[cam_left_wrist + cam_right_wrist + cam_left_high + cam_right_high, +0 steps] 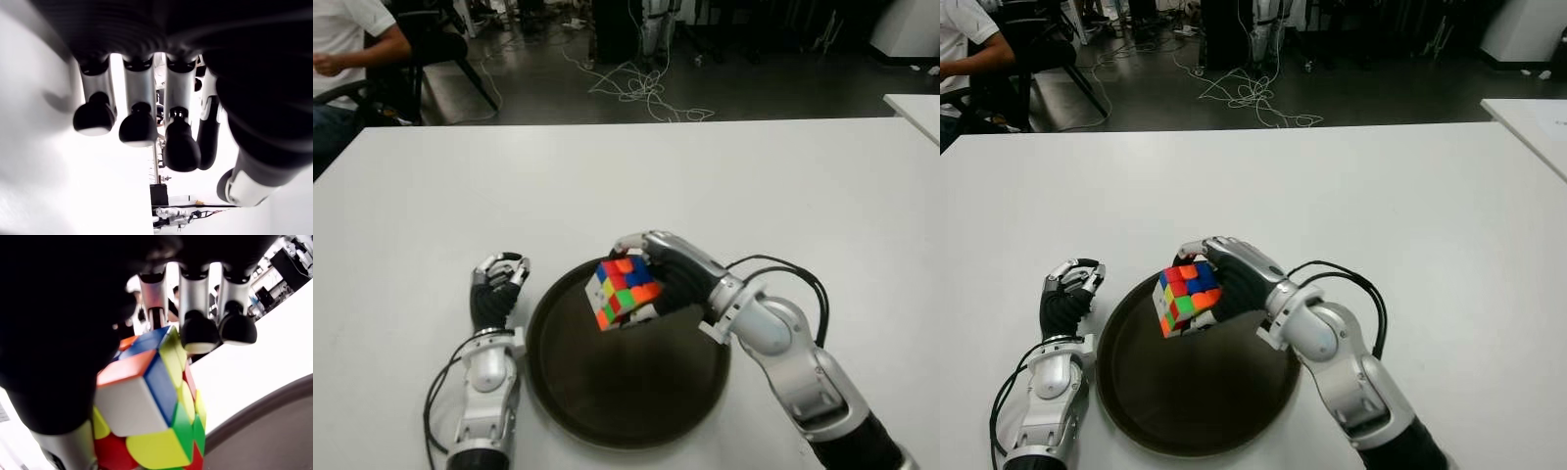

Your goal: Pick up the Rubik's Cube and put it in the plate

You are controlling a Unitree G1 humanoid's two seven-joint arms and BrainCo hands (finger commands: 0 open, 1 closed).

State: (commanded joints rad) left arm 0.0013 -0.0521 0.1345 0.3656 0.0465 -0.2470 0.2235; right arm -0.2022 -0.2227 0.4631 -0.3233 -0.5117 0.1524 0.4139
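1. Nearest the head camera lay the near rim of the plate (607,436), a dark round dish on the white table (783,186), with a robot forearm on either side of it.
2. The right hand (651,279) reached in from the plate's right side. Its fingers (198,333) were curled over the top of the cube (625,292) and the thumb pressed from the opposite side, so the hand was clamped on it.
3. The cube sat tilted in the grip, one corner pointing down, raised above the far-left part of the plate's floor. It did not appear to touch the dish.
4. Judged step: carry done, set-down pending. To do it well, the hand should probably lower until the cube's low corner or a face meets the plate floor, ideally nearer the centre than the rim, then spread the fingers and lift clear.
5. Risk, as a judgement: let go from a height and tilted, the cube could roll or bounce toward the raised rim.
6. The left hand (497,294) showed just beside the plate's left edge, idle. Its fingers (137,125) were curled inward and held nothing.
7. A seated person (347,49) showed at the far left, beyond the table.
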